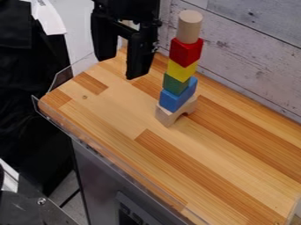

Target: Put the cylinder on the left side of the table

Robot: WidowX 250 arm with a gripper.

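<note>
My end effector (121,68) is hanging with its fingers apart, probably leaving room for a grasp. Beside it, the cylinder (189,26) is standing upright on the red block (185,52), the stack's arch block (176,112) bearing everything on the table (106,110) below me.

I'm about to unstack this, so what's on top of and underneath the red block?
The wooden cylinder stands on the red block, and the yellow block is underneath. The faces where they meet are covered.
</note>
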